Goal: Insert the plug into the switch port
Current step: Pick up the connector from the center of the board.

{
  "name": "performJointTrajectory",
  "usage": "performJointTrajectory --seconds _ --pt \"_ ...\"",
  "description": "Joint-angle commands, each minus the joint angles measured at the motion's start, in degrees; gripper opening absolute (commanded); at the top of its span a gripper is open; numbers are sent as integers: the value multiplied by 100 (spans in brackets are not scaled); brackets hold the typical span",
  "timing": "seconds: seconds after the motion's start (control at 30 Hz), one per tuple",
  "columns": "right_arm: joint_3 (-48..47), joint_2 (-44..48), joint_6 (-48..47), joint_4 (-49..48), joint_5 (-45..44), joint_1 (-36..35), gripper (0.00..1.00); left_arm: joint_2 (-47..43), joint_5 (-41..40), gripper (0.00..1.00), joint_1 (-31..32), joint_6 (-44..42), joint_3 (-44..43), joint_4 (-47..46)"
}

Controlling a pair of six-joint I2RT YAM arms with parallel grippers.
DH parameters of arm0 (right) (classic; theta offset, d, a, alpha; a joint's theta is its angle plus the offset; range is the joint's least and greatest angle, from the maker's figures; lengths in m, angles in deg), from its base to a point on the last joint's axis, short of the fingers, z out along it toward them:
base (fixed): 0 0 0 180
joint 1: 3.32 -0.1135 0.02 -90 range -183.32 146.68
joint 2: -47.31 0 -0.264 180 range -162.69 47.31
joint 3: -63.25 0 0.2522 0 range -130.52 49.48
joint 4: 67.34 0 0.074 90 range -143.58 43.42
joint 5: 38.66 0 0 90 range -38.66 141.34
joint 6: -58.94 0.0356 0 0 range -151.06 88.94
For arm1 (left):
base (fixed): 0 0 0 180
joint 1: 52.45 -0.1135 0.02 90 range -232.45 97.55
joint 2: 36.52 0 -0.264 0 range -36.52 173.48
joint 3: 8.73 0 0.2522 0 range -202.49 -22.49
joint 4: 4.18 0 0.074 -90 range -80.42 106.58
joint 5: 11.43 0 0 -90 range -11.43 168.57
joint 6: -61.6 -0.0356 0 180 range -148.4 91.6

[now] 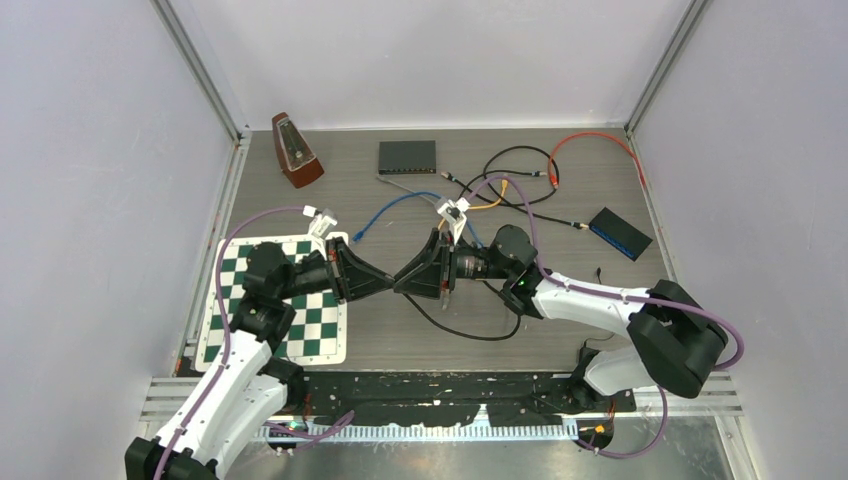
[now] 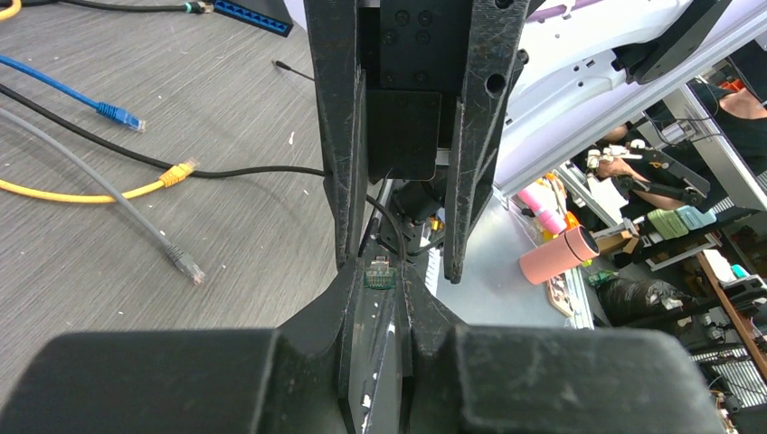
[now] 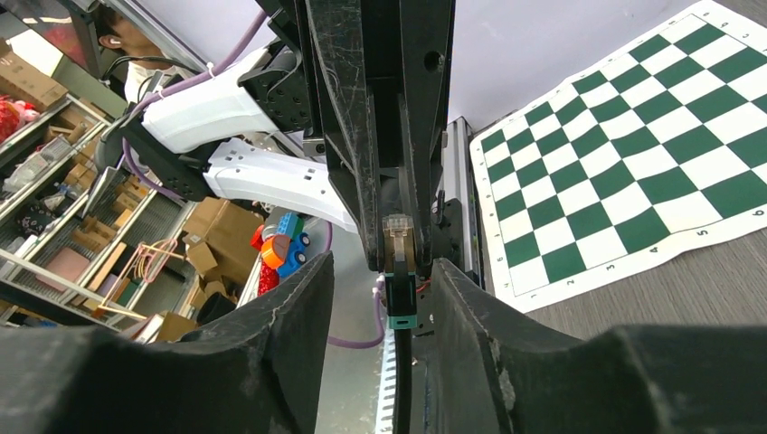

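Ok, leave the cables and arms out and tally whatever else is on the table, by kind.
Switches: 2 (black switch, blue switch)
Metronome: 1
Chess mat: 1
Total: 4

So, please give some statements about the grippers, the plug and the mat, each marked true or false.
The left gripper is shut on the plug. True.
The right gripper squeezes the plug. False: its jaws stand apart on either side of it.
The chessboard mat lies on the left arm's side. True.
The plug sits in a port. False: it is held in the air, away from the dark switch box at the back.
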Motion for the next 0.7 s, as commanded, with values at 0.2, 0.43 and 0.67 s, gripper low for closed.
performJointTrajectory --seconds 0.2,0.43,0.67 --pt "145 -137 4 -428 211 -25 51 -49 100 0 15 17 -32 -202" --pt "237 -139 -2 -450 198 -29 40 -40 77 0 15 2 -8 -199" --pt "357 -37 25 -697 -35 -20 9 37 -24 9 15 -84 -57 -24"
